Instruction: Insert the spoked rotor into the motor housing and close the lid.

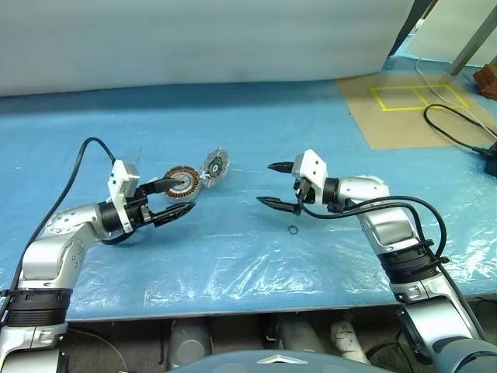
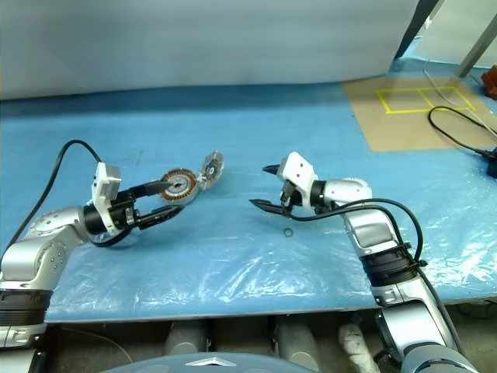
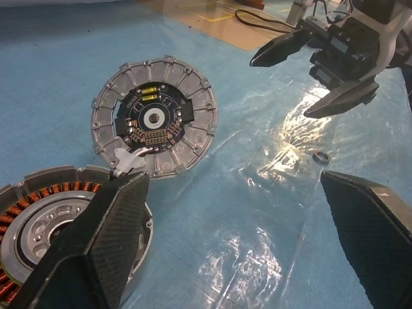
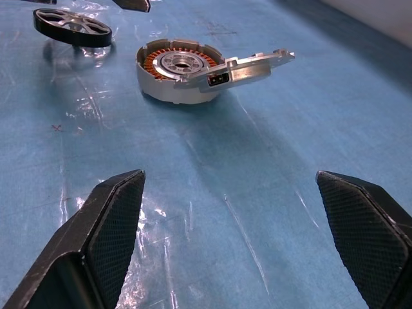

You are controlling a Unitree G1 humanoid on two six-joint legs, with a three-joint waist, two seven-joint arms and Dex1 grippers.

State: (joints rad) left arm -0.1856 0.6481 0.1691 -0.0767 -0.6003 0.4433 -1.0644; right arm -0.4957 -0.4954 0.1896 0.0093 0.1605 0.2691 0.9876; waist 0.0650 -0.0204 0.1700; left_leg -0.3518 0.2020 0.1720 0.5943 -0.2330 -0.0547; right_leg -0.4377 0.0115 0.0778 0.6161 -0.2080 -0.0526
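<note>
Rotor pickup looks like the step in hand: with the left gripper [image 1: 177, 197] and right gripper [image 1: 274, 185] both spread wide and empty, the spoked rotor [image 4: 72, 27], lying to the near left of the motor housing [image 1: 182, 182] and its open lid [image 1: 215, 165], wants a level rim grasp.

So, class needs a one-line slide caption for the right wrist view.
Open right gripper faces the motor housing, its lid raised ajar, with the spoked rotor lying apart on the blue table.
</note>
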